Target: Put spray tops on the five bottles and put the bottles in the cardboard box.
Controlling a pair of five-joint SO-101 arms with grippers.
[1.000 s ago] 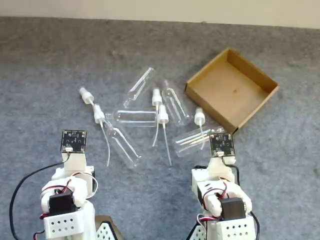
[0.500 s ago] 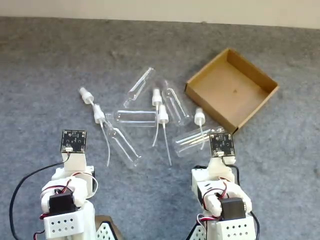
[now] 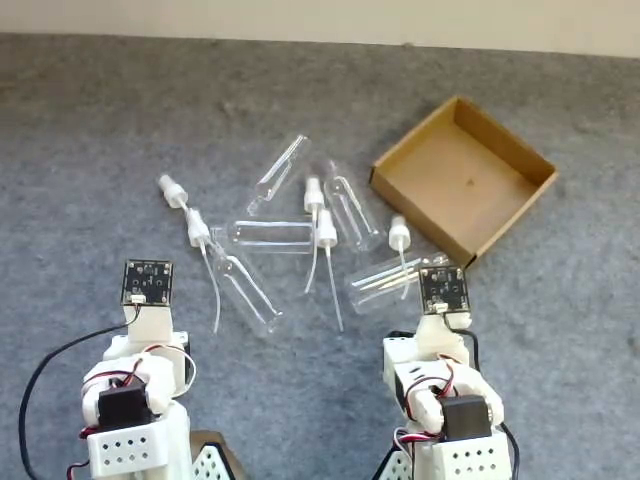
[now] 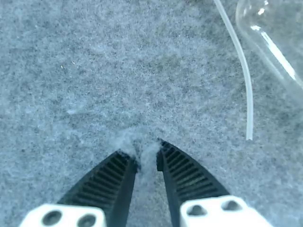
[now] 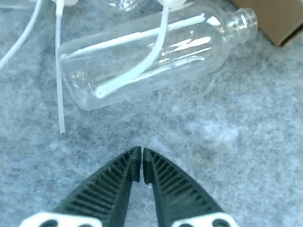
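Several clear bottles lie uncapped on the grey carpet: one (image 3: 278, 175), one (image 3: 272, 236), one (image 3: 352, 212). Another bottle (image 3: 248, 290) lies ahead of the left arm (image 3: 147, 285), and a further bottle (image 3: 385, 285) ahead of the right arm (image 3: 443, 290). White spray tops (image 3: 172, 190) (image 3: 326, 228) (image 3: 399, 234) with long tubes lie loose among them. My left gripper (image 4: 147, 153) rests low over bare carpet, fingers drawn together to a thin slit, holding nothing; a tube (image 4: 241, 80) and bottle (image 4: 274, 47) lie beyond it. My right gripper (image 5: 142, 158) is shut and empty, just short of a bottle (image 5: 156, 52) crossed by a tube (image 5: 137, 71).
The cardboard box (image 3: 463, 180) stands open at the back right, its corner (image 5: 274, 19) close to the neck of the nearest bottle. Bare carpet stretches along the left side and the front between the two arm bases.
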